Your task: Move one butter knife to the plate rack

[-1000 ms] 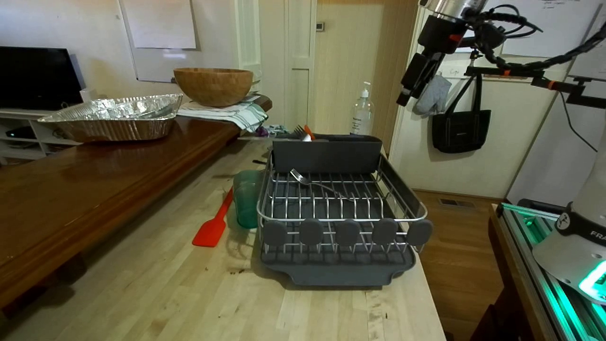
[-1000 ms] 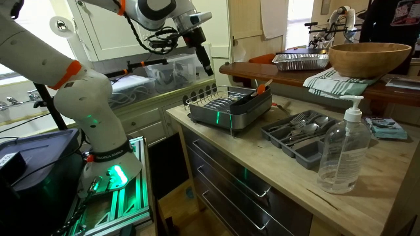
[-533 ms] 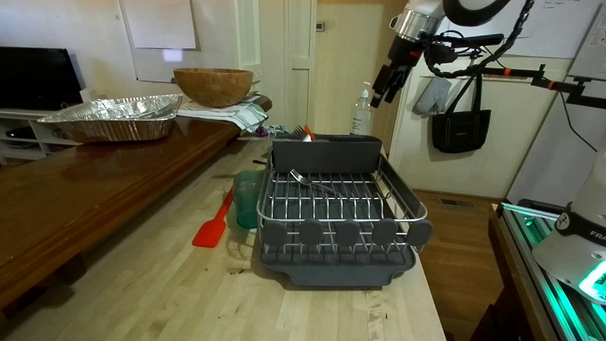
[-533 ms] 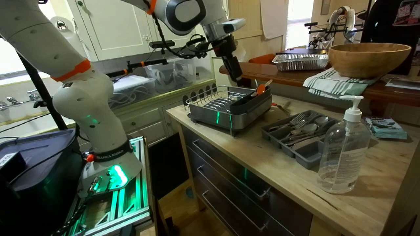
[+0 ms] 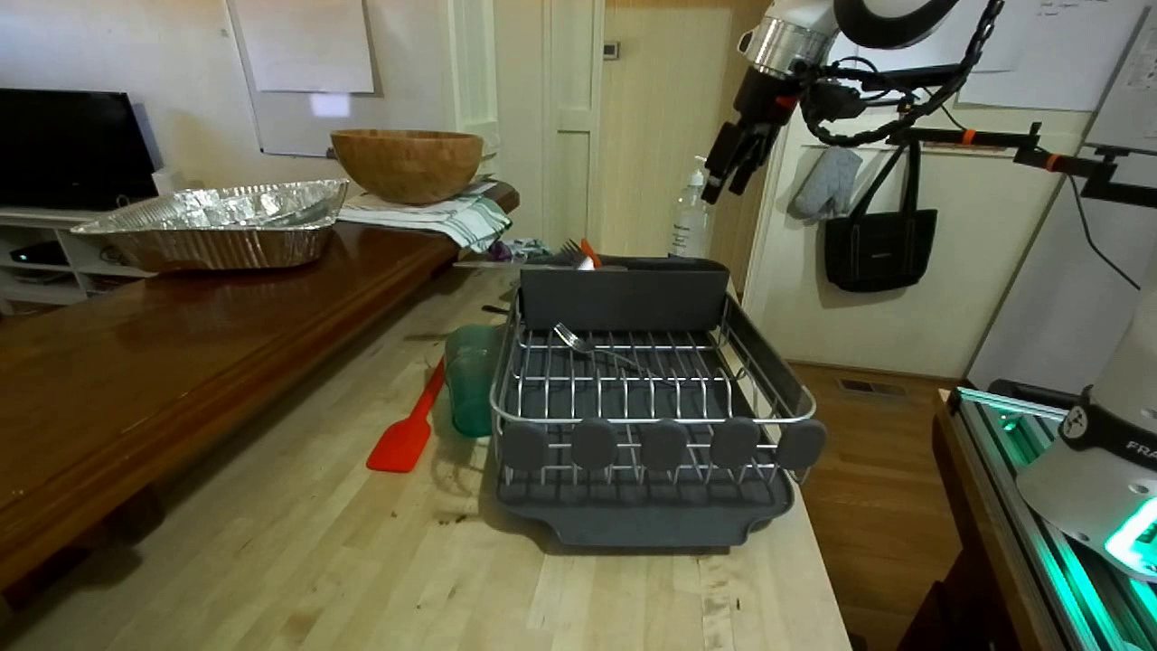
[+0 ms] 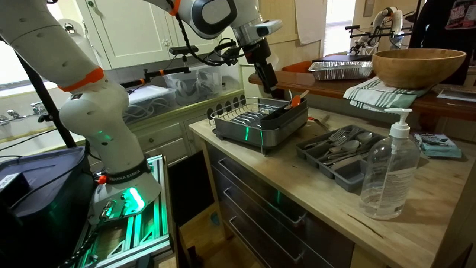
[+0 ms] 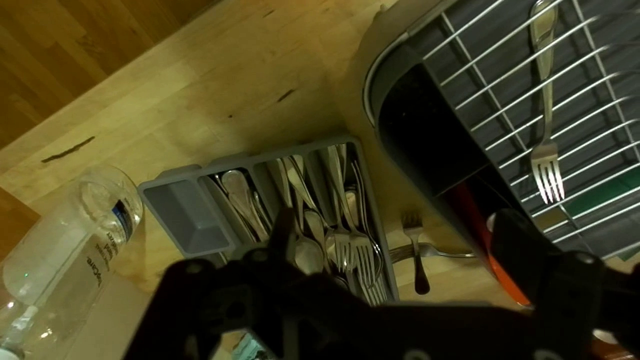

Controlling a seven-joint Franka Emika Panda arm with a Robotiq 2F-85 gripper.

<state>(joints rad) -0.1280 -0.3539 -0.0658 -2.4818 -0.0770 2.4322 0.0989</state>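
Note:
My gripper (image 7: 400, 240) stands open in the wrist view, nothing between its fingers. Below it are the counter gap between the cutlery tray (image 7: 197, 212) and the plate rack (image 7: 510, 55). In both exterior views the gripper (image 5: 726, 190) (image 6: 273, 93) hangs in the air, higher than the grey rack (image 5: 646, 524) (image 6: 241, 132). Straight, flat handles (image 7: 240, 192) lie in one tray compartment and look like knives; which is a butter knife I cannot tell. A fork (image 7: 547, 107) rests on the rack's wires. The left finger hides part of the tray.
Two crossed forks (image 7: 417, 250) lie on the counter between tray and rack. An orange utensil (image 7: 507, 282) stands in the rack's holder. The soap bottle (image 6: 390, 178) is close to the tray. Beside the rack are a green glass (image 5: 472, 380) and a red spatula (image 5: 402, 443).
Over the last second the arm has swung across and out over the counter, toward the holder end of the rack. In the latter half second it has moved only slightly. The gripper has stayed open.

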